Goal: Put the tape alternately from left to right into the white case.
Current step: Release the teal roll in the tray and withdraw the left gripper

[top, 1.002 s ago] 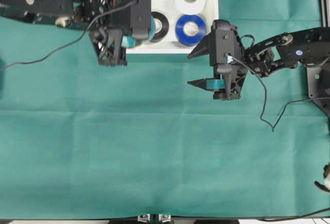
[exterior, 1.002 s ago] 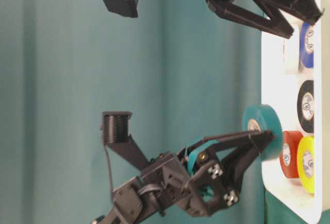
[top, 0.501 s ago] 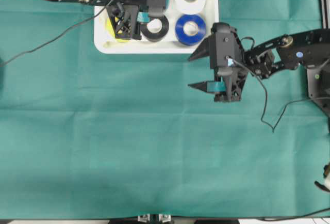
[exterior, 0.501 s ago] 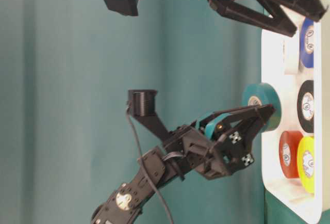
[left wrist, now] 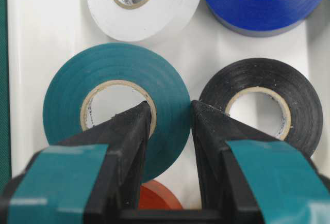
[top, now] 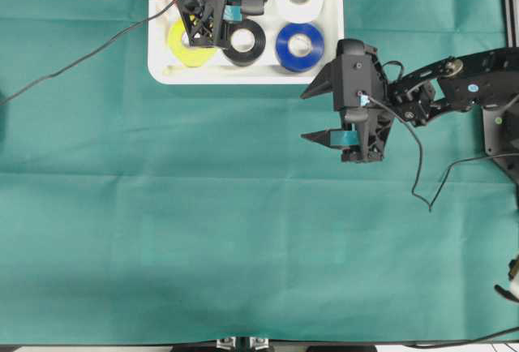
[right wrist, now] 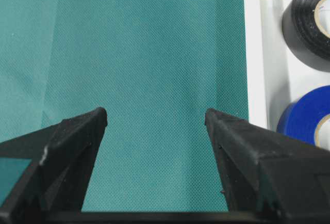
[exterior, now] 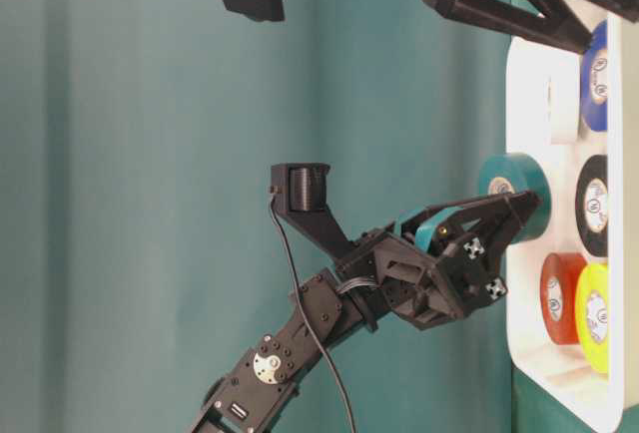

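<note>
- Your left gripper (left wrist: 170, 118) was clamped on the teal-green roll (left wrist: 116, 110), one finger through its core, over the white case (top: 332, 44).
- Your right gripper (top: 315, 113) hung spread wide and empty above the green cloth (top: 243, 230).

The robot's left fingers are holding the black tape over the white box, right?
Not quite. The left gripper is holding the teal-green tape, not the black one. Its fingers pinch that roll's wall over the white case. The black tape lies beside it, untouched. The left wrist view shows this.
</note>
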### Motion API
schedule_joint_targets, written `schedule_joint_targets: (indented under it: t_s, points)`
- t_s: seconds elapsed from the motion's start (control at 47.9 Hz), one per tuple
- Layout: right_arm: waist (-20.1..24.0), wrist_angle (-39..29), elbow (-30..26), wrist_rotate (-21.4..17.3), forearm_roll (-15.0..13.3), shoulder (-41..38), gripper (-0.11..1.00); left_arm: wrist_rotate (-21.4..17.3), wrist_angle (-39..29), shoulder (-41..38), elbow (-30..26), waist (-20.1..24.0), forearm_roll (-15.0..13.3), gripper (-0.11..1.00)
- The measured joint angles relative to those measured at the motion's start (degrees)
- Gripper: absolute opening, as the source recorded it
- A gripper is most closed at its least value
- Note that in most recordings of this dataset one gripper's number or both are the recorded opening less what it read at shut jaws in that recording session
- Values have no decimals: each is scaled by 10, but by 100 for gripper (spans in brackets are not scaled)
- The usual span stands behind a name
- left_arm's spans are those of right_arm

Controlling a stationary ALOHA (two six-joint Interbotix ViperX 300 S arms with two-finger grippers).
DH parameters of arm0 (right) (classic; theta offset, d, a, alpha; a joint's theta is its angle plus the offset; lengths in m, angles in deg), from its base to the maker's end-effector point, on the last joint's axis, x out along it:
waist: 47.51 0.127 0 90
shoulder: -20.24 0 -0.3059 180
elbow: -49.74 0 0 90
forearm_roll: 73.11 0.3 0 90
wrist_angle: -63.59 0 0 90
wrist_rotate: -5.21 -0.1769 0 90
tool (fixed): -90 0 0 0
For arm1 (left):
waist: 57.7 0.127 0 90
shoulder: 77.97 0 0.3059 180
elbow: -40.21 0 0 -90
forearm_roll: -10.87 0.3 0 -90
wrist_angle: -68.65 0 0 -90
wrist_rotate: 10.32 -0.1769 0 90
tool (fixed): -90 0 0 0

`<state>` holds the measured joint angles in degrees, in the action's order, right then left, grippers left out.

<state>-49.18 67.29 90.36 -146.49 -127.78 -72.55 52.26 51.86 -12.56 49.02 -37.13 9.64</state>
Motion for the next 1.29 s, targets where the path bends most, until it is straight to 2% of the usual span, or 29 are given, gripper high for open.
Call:
schedule_joint_targets:
  t_s: [0.271, 0.376, 0.501, 0.543, 0.626, 1.086, 1.295]
  points:
    - [0, 0, 1, 0, 0, 0, 82, 4, 0, 1, 0, 0, 0, -2]
    - [0, 0, 1, 0, 1, 0, 82, 4, 0, 1, 0, 0, 1, 15]
    - [0, 0, 1, 0, 1, 0, 82, 4, 1, 0, 0, 0, 1, 49]
    - [0, 0, 1, 0, 0, 0, 82, 4, 1, 1, 0, 0, 1, 55]
    - [0, 0, 1, 0, 1, 0, 82, 4, 1, 1, 0, 0, 1, 52]
    - [0, 0, 1, 0, 1, 0, 82, 3, 0, 1, 0, -1, 0, 52]
    - [0, 0, 1, 0, 1, 0, 82, 6, -5, 23, 18, -18, 1, 52]
